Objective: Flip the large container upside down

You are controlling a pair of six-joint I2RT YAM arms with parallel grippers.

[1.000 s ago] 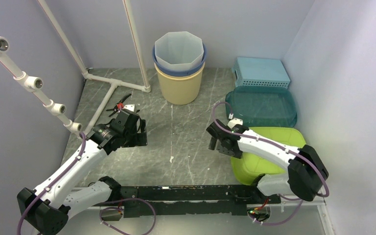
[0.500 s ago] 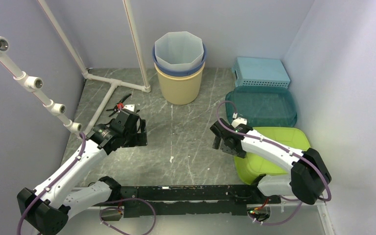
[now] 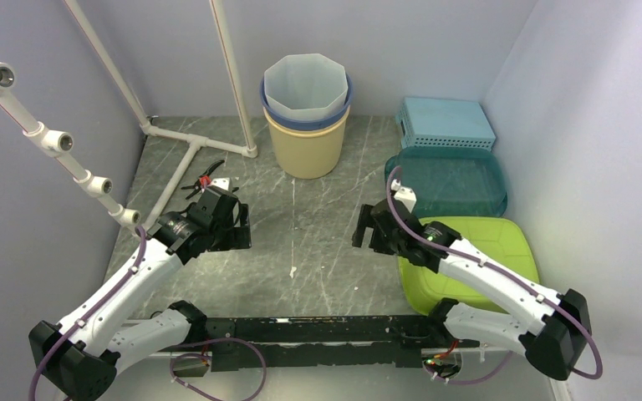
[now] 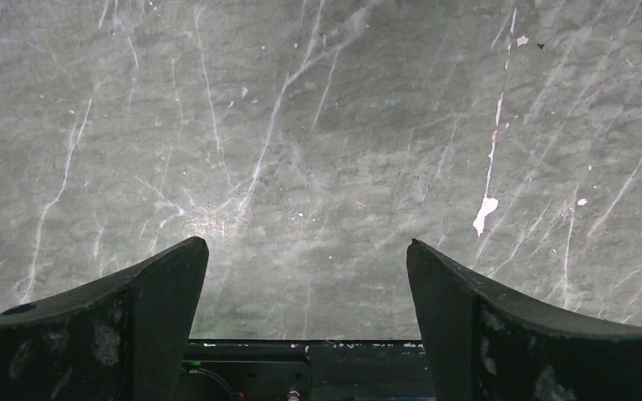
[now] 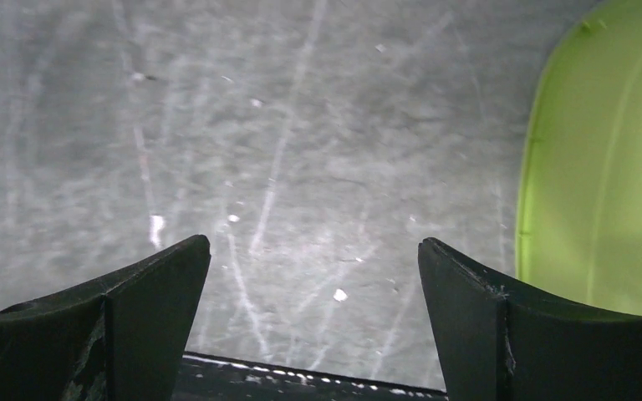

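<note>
The large container [image 3: 501, 246] is a lime-green tub at the right front of the table, and it looks bottom-up. Its left edge [image 5: 602, 167] also shows in the right wrist view. My right gripper [image 3: 368, 227] [image 5: 313, 242] hangs open over bare table just left of the tub, with nothing between its fingers. On the left side of the table my left gripper [image 3: 236, 225] [image 4: 308, 246] is also open and empty, well away from the tub.
A teal tray [image 3: 447, 180] lies behind the green tub, and a light-blue perforated basket [image 3: 445, 123] behind that. Stacked buckets [image 3: 307, 113] stand at the back centre. A white pipe frame [image 3: 192, 142] and small pliers [image 3: 205, 178] are at the back left.
My right arm has risen a little over the green tub, its elbow going right and its gripper moving slightly back. The tub's right edge has shifted a little to the right. The left arm is still.
</note>
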